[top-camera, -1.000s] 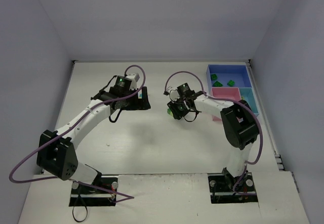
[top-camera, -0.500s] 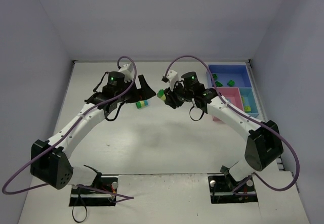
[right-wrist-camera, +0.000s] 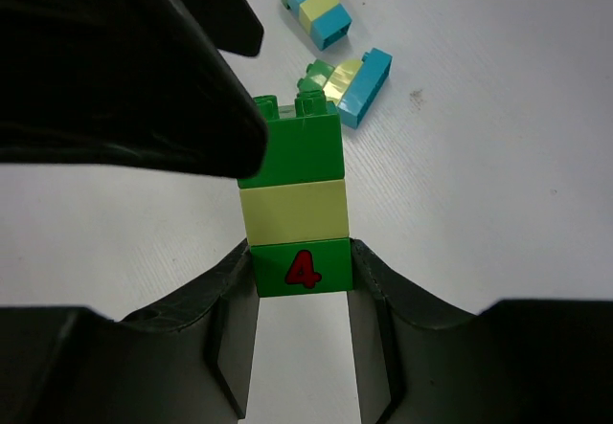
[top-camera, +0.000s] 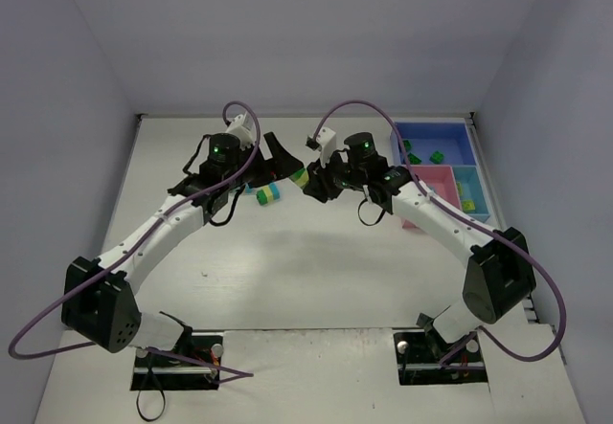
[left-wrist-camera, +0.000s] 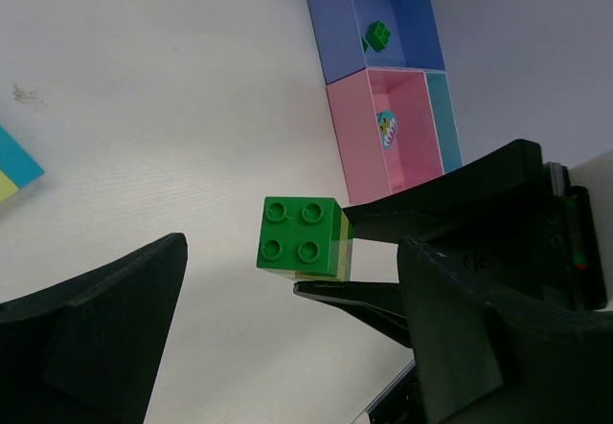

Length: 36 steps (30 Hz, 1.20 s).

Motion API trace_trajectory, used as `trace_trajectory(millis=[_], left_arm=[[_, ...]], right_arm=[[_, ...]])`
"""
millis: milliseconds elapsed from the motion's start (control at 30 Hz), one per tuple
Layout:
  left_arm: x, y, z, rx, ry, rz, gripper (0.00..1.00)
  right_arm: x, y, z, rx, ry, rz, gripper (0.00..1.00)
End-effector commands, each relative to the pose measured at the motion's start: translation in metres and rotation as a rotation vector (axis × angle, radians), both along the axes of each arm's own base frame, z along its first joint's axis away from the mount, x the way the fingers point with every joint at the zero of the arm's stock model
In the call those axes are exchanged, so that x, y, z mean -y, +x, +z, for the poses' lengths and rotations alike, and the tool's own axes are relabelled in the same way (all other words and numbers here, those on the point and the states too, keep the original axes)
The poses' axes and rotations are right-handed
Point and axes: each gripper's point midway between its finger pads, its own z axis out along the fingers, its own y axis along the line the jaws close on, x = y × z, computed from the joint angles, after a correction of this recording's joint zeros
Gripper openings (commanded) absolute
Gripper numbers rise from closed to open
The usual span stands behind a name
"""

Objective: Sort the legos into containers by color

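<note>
Clamping the end brick (right-wrist-camera: 300, 269) marked with a red "4", my right gripper (right-wrist-camera: 300, 256) holds a green-yellow-green stack (right-wrist-camera: 292, 180) out leftward; my left gripper (left-wrist-camera: 287, 261), spread wide, reaches right, flanking the stack's far end.

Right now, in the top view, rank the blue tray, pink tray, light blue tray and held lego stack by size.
blue tray
pink tray, partly behind the right arm
light blue tray
lego stack
</note>
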Motion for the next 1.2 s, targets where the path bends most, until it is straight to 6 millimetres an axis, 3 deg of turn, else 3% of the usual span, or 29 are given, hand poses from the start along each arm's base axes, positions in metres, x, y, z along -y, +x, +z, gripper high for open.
trace_trajectory(millis=[0, 333, 667, 767, 800, 900, 1167], left_arm=[[0.009, 0.007, 0.027, 0.089, -0.072, 0.008, 0.83], [0.022, 0.007, 0.018, 0.092, -0.079, 0.012, 0.7], [0.026, 0.008, 0.011, 0.085, -0.073, 0.017, 0.45], [0.023, 0.009, 0.013, 0.094, -0.074, 0.03, 0.26], [0.022, 0.01, 0.014, 0.101, -0.068, 0.037, 0.17], [0.019, 0.009, 0.018, 0.116, -0.062, 0.048, 0.07], [0.008, 0.015, 0.033, 0.152, -0.065, 0.092, 0.0]], right_arm=[[-0.018, 0.002, 0.063, 0.12, 0.152, 0.041, 0.0], [-0.023, 0.002, 0.069, 0.108, 0.195, 0.033, 0.0], [-0.023, 0.001, 0.075, 0.105, 0.219, 0.022, 0.0], [-0.021, -0.001, 0.074, 0.105, 0.216, 0.022, 0.0], [-0.02, -0.002, 0.068, 0.096, 0.208, 0.019, 0.0], [-0.013, -0.007, 0.051, 0.077, 0.18, 0.009, 0.0], [0.009, -0.022, -0.003, -0.008, 0.103, -0.035, 0.0]])
